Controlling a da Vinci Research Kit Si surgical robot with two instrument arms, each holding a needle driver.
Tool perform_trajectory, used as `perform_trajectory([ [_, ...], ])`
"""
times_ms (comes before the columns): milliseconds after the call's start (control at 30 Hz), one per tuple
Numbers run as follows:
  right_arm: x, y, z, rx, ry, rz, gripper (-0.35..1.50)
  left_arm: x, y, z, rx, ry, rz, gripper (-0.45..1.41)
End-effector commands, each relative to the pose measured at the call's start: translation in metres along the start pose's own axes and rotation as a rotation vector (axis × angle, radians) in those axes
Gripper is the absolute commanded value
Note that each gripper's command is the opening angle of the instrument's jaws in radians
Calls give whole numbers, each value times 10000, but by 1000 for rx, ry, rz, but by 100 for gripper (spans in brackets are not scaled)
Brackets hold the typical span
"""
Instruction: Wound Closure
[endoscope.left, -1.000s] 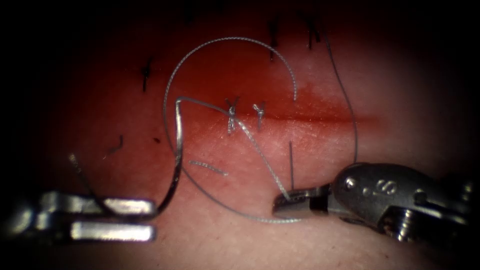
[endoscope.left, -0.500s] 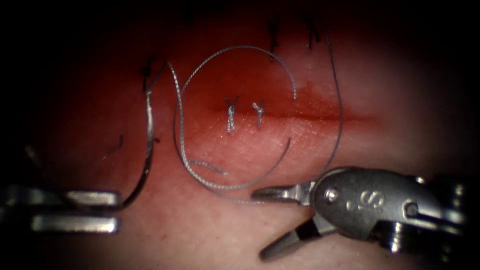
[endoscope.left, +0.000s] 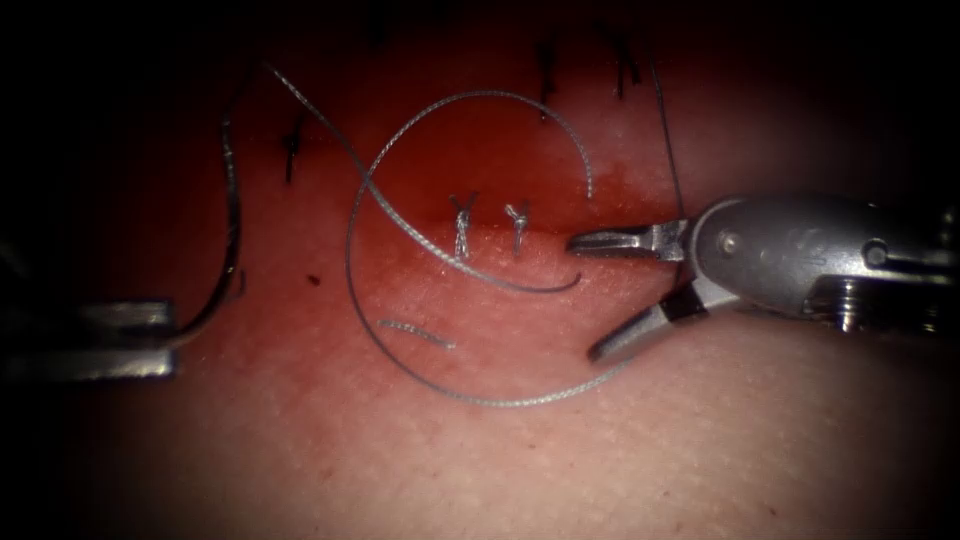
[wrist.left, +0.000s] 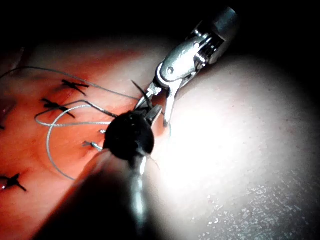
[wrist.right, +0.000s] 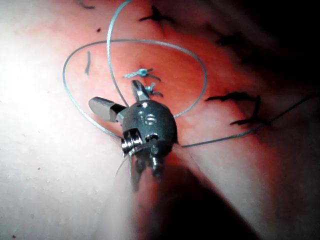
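My left tool (endoscope.left: 165, 340) sits at the far left, jaws shut on the lower end of the curved needle (endoscope.left: 228, 250). The needle arcs upward, clear of the tissue (endoscope.left: 500, 460), left of the cut (endoscope.left: 640, 237). Thread (endoscope.left: 400, 222) runs from the needle's top end down across the tissue and goes into it just below the cut. My right tool (endoscope.left: 585, 297) (wrist.right: 117, 97) stands with its jaws open and empty, the upper tip at the cut just right of two knots (endoscope.left: 462, 225) (wrist.right: 142, 72).
A wide loop of thread (endoscope.left: 470, 398) (wrist.right: 150, 42) circles the knots. A short cut end of thread (endoscope.left: 415, 333) lies below them. Dark older stitches (endoscope.left: 545, 60) (wrist.left: 67, 85) mark the tissue beyond the cut. Red fluid stains the area around the cut.
The right tool let go of the thread, opened, and moved up to the cut. The left tool carried the needle left and upward, drawing the thread after it.
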Motion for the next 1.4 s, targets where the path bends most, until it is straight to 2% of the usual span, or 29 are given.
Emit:
perform_trajectory([
  [33,-4,3,20,5,-9,8,95,-1,-5,8,1,1,2,-45],
  [67,-7,3,24,6,-14,11,88,-3,-6,9,2,1,3,-45],
  [100,-9,3,27,12,-15,14,71,-4,-7,10,3,1,3,-45],
  [133,-11,3,28,24,-17,22,34,-4,-7,10,3,1,3,-45],
  [167,-13,3,28,34,-20,31,-18,-4,-8,10,3,0,3,-45],
  [200,-16,4,24,41,-21,29,-35,-4,-7,10,4,-1,2,-45],
  [267,-18,8,17,-7,-38,86,-35,-4,-7,10,3,0,2,-45],
  [467,-12,-4,12,9,-47,170,-35,-4,-7,10,4,0,2,-45],
  [500,3,-22,7,36,-39,201,-35,-4,-8,10,4,0,2,-45],
  [600,18,-34,3,51,-35,212,-35,-5,-9,10,5,-1,1,-45],
  [633,36,-49,-1,66,-30,217,-35,-6,-9,11,5,-1,1,-45],
  [833,80,-88,1,119,-4,217,-35,-5,-5,10,10,-4,8,-45],
  [967,86,-86,4,111,20,135,-35,-3,-4,8,10,-5,13,-45],
  [1000,84,-79,4,99,43,118,21,-3,-4,7,9,-6,18,-45],
  [1033,81,-73,4,88,59,112,64,-3,-4,6,9,-6,18,-45],
  [1067,78,-66,3,76,75,102,103,-3,-5,5,8,-6,23,-45],
  [1100,74,-55,1,64,94,81,125,-3,-5,4,8,-7,23,-45],
  [1233,56,-25,-14,38,117,30,132,-7,-9,0,48,-36,26,-45],
  [1267,46,-13,-21,32,114,18,132,-11,-13,-3,90,-65,22,-45],
  [1400,26,6,-23,16,107,-3,120,-23,-26,-3,127,-93,13,-45],
])
